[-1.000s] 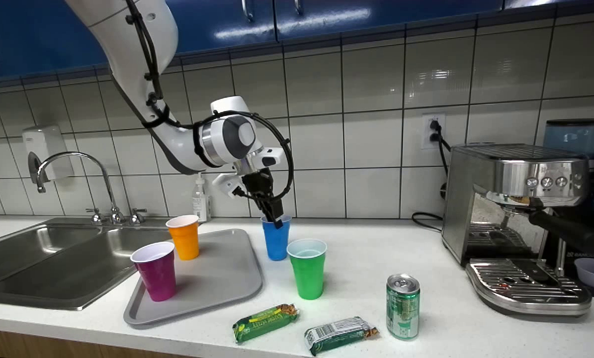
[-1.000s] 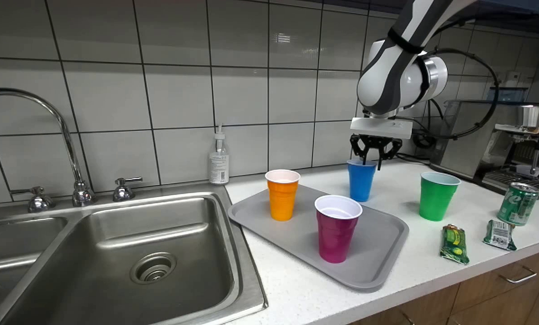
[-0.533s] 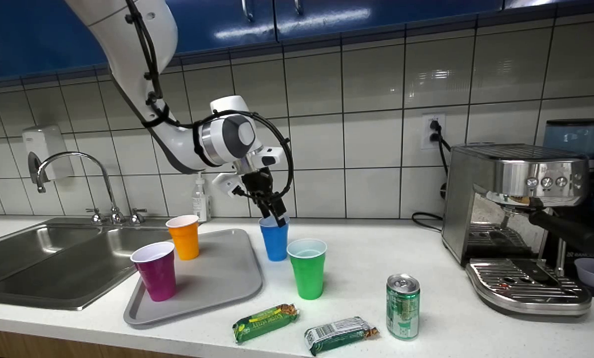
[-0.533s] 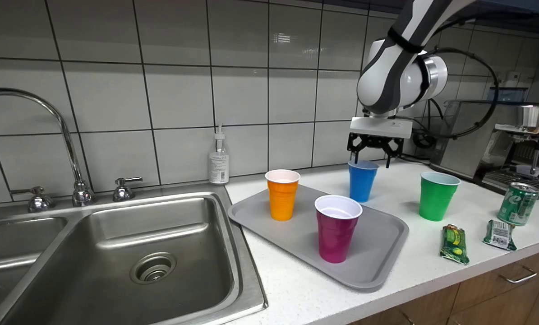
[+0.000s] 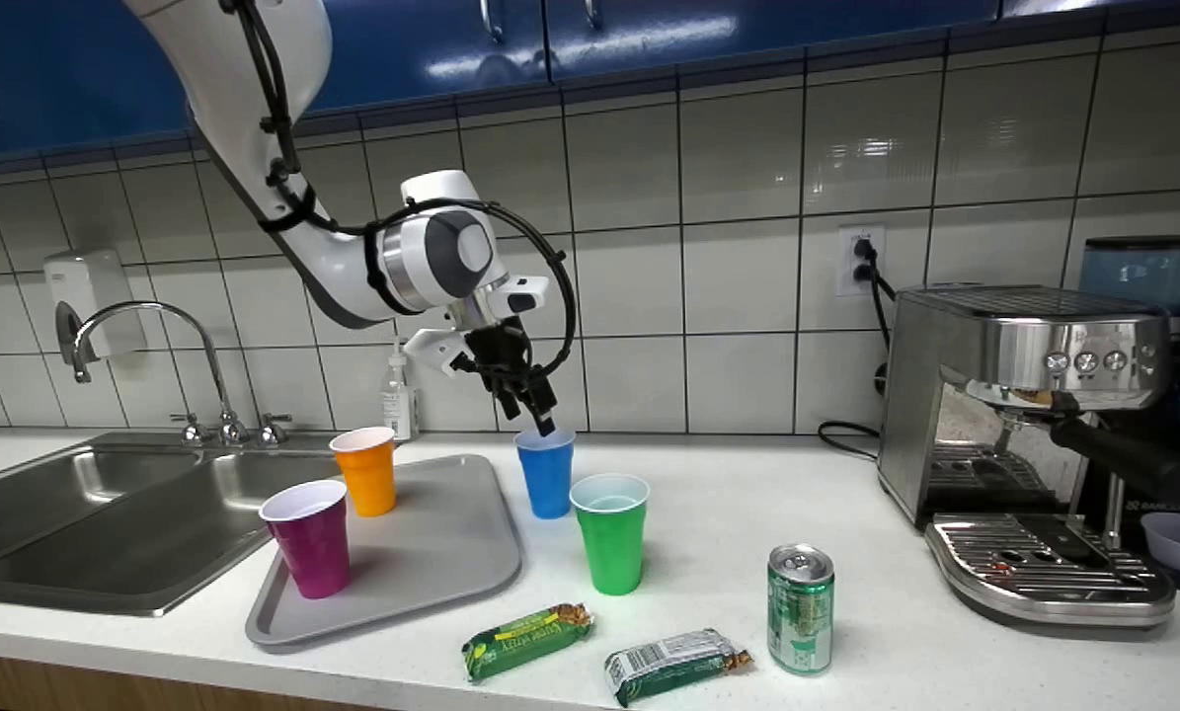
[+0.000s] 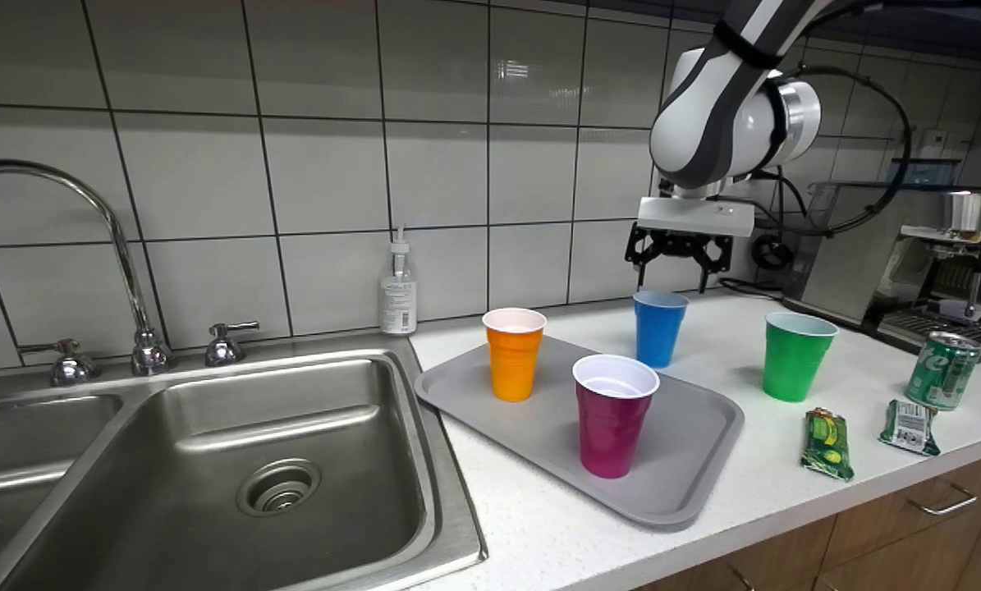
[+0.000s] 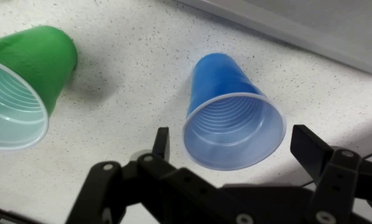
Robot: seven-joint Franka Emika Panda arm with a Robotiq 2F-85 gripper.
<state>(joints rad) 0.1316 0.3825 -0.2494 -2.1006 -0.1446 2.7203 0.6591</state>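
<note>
Right of centre in the wrist view, a tapered blue plastic cup (image 7: 231,119) stands upright on the speckled white countertop (image 7: 142,77), seemingly borne by its base alone: the black two-fingered gripper (image 7: 232,138) grasps nothing, its fingers spread wider than the rim.

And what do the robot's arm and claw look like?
The robot arm is white and rounded, with dark grey panels and a silver band. Black cables run along it, tied by black straps, and loop outward. The gripper is black and angular, with two jointed fingers, flat rectangular pads and round, pale screw heads.
</note>
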